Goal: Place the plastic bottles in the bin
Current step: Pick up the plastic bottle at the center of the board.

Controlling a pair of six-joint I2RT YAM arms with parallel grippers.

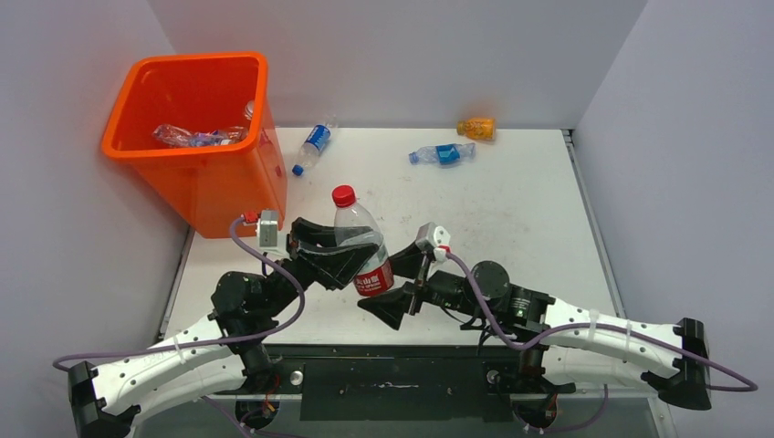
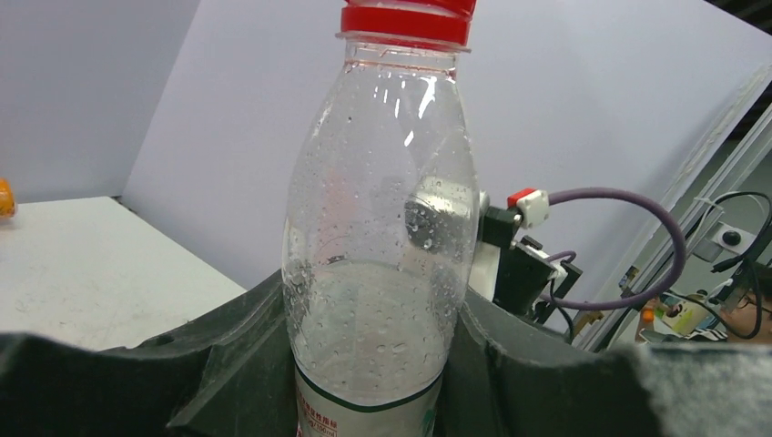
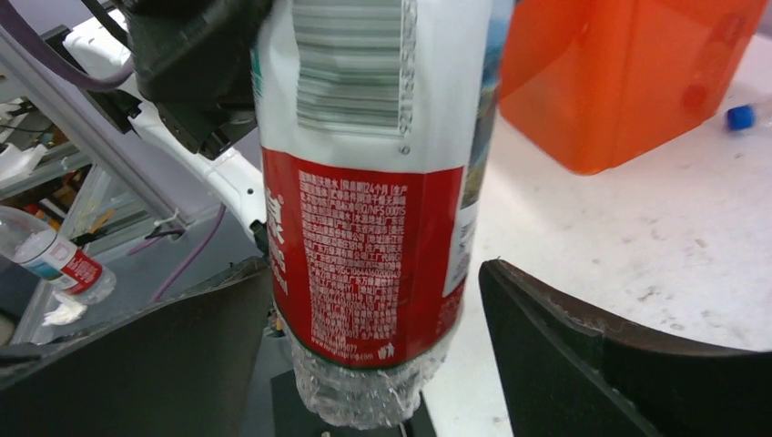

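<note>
My left gripper (image 1: 345, 248) is shut on a clear bottle (image 1: 358, 239) with a red cap and a red and white label, holding it upright above the table's near middle. In the left wrist view the bottle (image 2: 382, 228) sits between both fingers of that gripper (image 2: 378, 373), which touch its sides. My right gripper (image 1: 391, 306) is open just below and right of the bottle. In the right wrist view the bottle's base (image 3: 364, 273) hangs between the spread jaws of that gripper (image 3: 373, 364), with a gap on the right. The orange bin (image 1: 183, 62) stands at the far left, with several bottles (image 1: 196, 137) inside.
A blue-labelled bottle (image 1: 313, 146) lies beside the bin. Another blue-labelled bottle (image 1: 444, 153) and an orange bottle (image 1: 477, 129) lie at the back. The bin's wall (image 3: 619, 82) is close in the right wrist view. A red-labelled bottle (image 3: 56, 259) lies off the table.
</note>
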